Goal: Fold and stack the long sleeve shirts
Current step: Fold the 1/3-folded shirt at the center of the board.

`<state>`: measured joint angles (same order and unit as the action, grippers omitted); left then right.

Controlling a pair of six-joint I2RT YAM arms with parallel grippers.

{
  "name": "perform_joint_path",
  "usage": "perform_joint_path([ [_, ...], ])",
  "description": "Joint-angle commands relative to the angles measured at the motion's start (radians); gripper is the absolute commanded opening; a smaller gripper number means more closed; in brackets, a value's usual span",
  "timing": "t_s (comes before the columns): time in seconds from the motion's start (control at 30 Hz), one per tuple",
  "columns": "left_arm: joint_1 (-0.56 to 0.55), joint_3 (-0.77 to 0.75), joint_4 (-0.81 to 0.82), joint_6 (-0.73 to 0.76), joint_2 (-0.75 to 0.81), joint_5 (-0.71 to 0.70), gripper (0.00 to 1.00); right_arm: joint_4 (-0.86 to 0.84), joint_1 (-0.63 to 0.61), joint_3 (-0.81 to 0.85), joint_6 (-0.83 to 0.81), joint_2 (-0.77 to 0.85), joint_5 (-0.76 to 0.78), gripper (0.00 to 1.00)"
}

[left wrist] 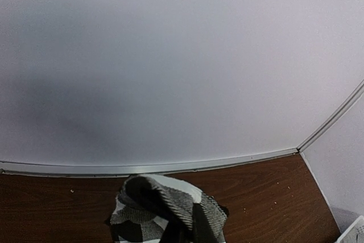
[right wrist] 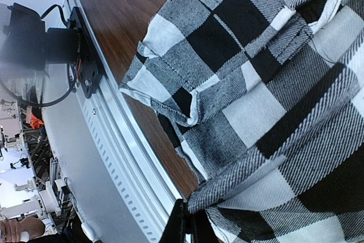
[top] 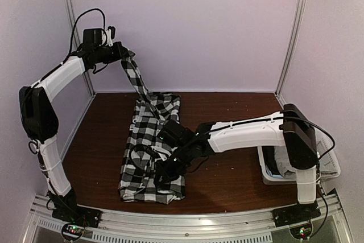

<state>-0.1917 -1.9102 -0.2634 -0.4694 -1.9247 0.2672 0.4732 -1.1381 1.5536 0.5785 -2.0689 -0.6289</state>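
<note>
The black-and-white checked long sleeve shirt (top: 149,146) lies lengthwise on the brown table, left of the middle. One sleeve (top: 135,78) rises taut from it to my left gripper (top: 127,55), which is held high at the back left and shut on the sleeve end. In the left wrist view the fingers show in front of the bunched sleeve (left wrist: 165,211). My right gripper (top: 166,170) is low over the shirt's near half. In the right wrist view it (right wrist: 190,223) is shut on a fold of checked cloth (right wrist: 250,180) close to the table's front edge. A dark grey cloth (top: 275,165) shows in the basket.
A white lattice basket (top: 329,166) stands at the right edge, partly behind the right arm; its corner (left wrist: 355,233) shows in the left wrist view. A metal rail (top: 187,215) runs along the front edge. White walls with metal posts (top: 291,32) close in the back and sides.
</note>
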Motion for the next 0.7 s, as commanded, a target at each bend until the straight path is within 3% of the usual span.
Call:
perform_joint_path([
  [0.0,0.007,-0.045,0.033,0.009,0.000,0.009,0.05,-0.017,0.005,0.021,-0.006,-0.026,-0.029,0.02],
  [0.4,0.023,-0.051,0.026,0.008,-0.002,-0.001,0.04,-0.048,0.004,0.065,-0.002,-0.084,-0.069,0.03],
  [0.53,0.023,-0.034,0.026,0.014,-0.006,0.002,0.04,-0.063,0.005,0.050,-0.006,-0.092,-0.074,0.09],
  [0.67,0.023,-0.007,0.030,0.015,-0.008,-0.002,0.04,-0.068,0.006,0.064,-0.023,-0.082,-0.077,0.22],
])
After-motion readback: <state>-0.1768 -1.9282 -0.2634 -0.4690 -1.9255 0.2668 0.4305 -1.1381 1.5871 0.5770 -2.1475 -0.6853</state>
